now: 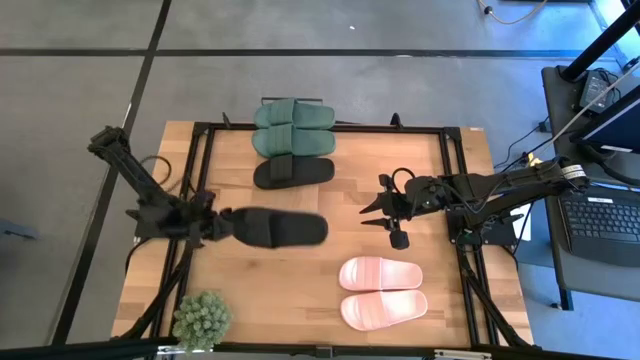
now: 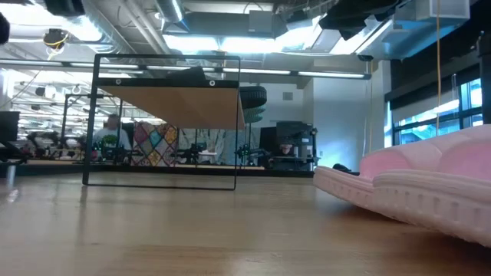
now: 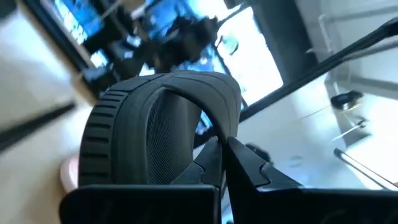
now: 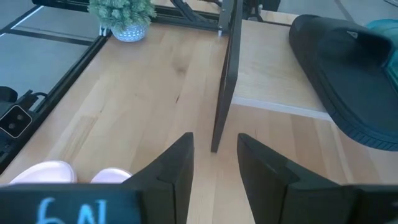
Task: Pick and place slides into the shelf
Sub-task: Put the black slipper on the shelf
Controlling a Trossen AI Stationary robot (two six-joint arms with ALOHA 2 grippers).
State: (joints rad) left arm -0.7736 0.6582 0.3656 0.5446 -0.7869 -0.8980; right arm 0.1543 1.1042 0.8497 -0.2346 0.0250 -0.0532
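Note:
My left gripper (image 1: 222,226) is shut on a black slide (image 1: 278,229), held out over the table's middle left. The shelf (image 1: 225,150) stands at the far middle. Two green slides (image 1: 293,125) and another black slide (image 1: 293,172) lie side by side on its plank. Two pale pink slides (image 1: 381,291) rest sole-down on the table at the near right. My right gripper (image 4: 214,167) hangs open above the table, right of the shelf, with nothing between its fingers. My left gripper holds the black slide by its end toward the table's left (image 1: 240,227). It comes in about level from the left, along the slide's length. In the wrist view one finger (image 3: 249,171) lies against the footbed side below the strap (image 3: 208,87); the other finger shows beside it, closed together with it at the slide's edge. The slide juts out beyond the fingers, clear of the table.
A small potted plant (image 1: 201,320) stands at the near left corner. A black metal frame (image 1: 455,200) runs round the tabletop. Bare wood lies between the held slide and the pink pair. A laptop (image 1: 600,215) sits off the table's right edge.

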